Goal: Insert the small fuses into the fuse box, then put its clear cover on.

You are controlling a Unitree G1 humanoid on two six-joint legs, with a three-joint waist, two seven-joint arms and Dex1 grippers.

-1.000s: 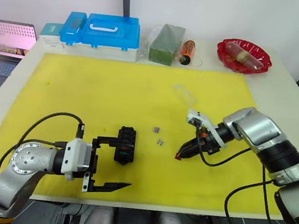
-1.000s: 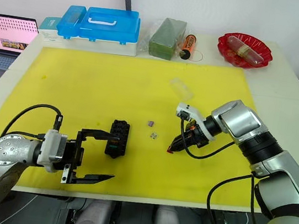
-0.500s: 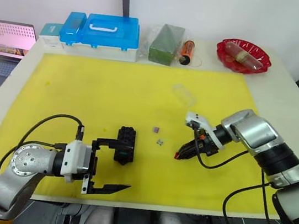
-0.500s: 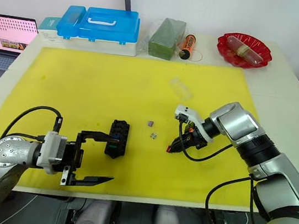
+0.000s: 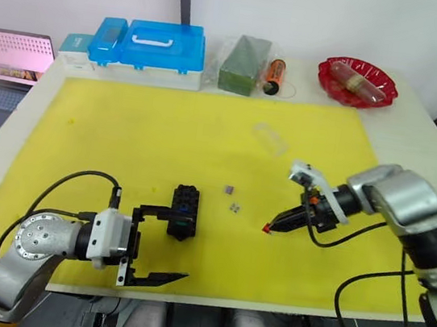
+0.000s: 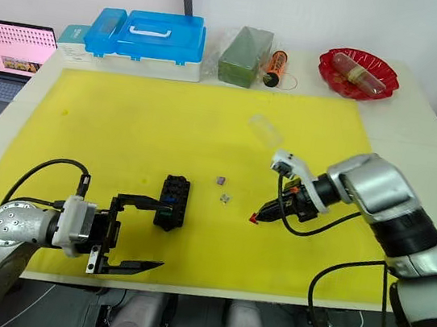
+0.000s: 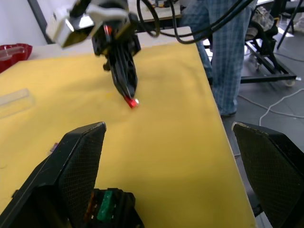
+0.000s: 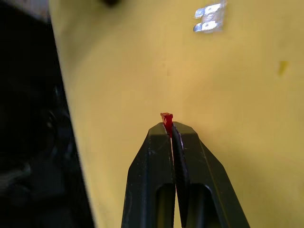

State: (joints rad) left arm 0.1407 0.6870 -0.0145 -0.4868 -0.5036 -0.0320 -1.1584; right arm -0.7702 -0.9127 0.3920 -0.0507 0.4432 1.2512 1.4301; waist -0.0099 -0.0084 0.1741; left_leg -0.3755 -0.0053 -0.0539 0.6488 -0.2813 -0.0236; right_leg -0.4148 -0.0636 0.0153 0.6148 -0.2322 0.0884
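— Where's the red fuse?
— Pinched in the right gripper tips, poking straight out beyond them, over the yellow mat.
— And the fuse box?
— Long axis runs away from the robot; left gripper spread wide beside it (its wrist view shows a green fuse seated).

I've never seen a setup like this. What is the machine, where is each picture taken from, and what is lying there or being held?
A two-armed humanoid robot works over a yellow mat. Two pictures come from its head, one from each wrist. The right gripper is shut on a tiny red plastic fuse. The left gripper is open beside the small black fuse box, which already holds some fuses. Two more small fuses and a clear rectangular plastic cover lie on the mat.
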